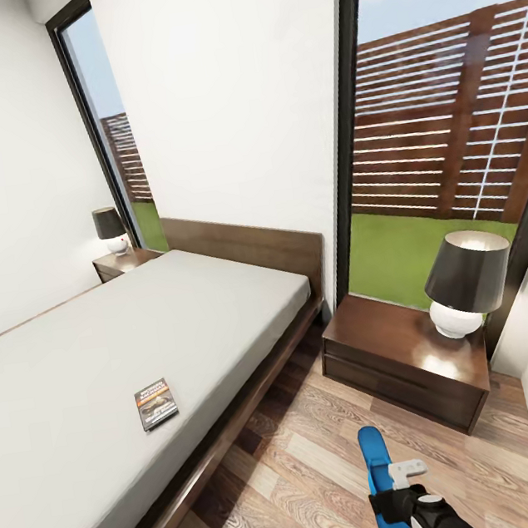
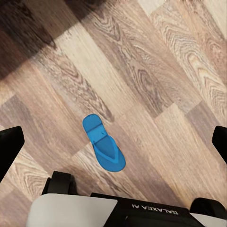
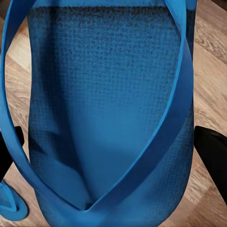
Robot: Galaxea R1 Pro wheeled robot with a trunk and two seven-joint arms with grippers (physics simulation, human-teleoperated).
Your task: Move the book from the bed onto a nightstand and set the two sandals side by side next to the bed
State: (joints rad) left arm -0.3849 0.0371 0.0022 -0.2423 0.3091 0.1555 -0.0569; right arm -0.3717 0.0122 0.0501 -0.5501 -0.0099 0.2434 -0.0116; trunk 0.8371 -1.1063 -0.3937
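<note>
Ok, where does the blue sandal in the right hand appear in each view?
Head view: the held sandal is at lower centre-right, in the right hand, above the wood-plank floor.
Right wrist view: the held sandal is close up, spanning most of the picture.
Left wrist view: the sandal near the middle is the second sandal, lying flat.
Shared landmark: the wood-plank floor.

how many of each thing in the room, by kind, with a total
beds: 1
nightstands: 2
lamps: 2
books: 1
sandals: 2, one in the right pincer, one on the floor
total: 8
</note>
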